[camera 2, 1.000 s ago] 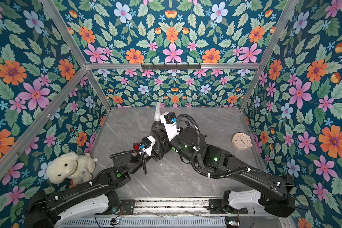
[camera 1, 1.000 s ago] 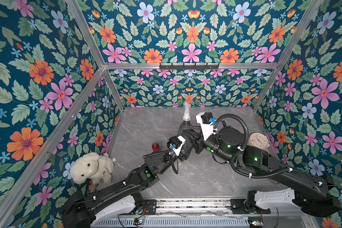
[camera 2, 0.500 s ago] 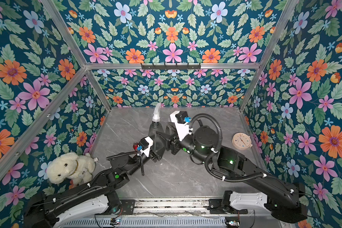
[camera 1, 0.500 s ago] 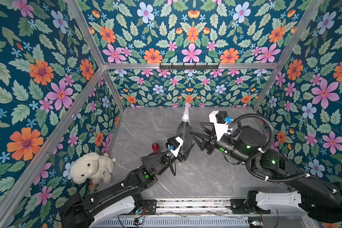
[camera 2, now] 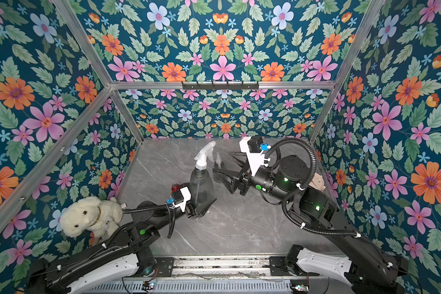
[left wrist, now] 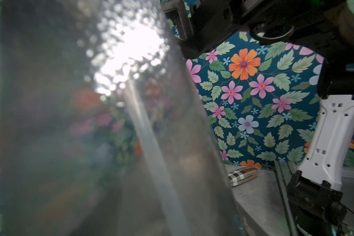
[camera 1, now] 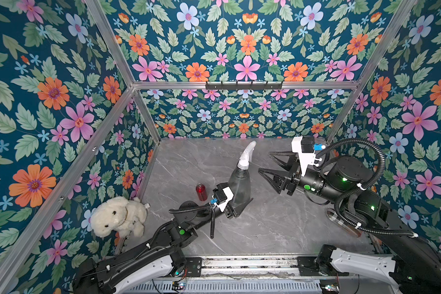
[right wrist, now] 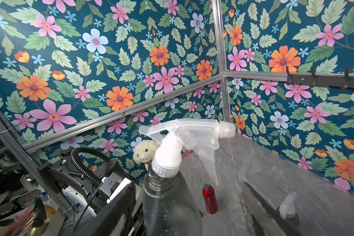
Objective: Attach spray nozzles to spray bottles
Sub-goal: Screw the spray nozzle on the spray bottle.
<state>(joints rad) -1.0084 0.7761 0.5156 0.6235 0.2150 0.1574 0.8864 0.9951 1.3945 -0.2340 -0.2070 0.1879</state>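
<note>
- Top views: left end effector (camera 1: 239, 203) clamps the bottle (camera 1: 238, 182) low, steadying it upright on the table (camera 1: 265, 229); right end effector (camera 1: 264, 162) stands open, just clear of the nozzle (camera 1: 246, 155).
- Left wrist: bottle (left wrist: 70, 143) wall fills the view, dip tube (left wrist: 151, 153) inside.
- Right wrist: nozzle (right wrist: 184, 141) sits atop the bottle (right wrist: 168, 204).

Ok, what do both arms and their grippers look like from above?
The left arm and right arm are black jointed links rising from white base segments, with green indicator lights at the joints. A black ribbed hose runs along each. The left gripper and right gripper have black triangular fingers and carry a white camera bracket with a blue connector.
</note>
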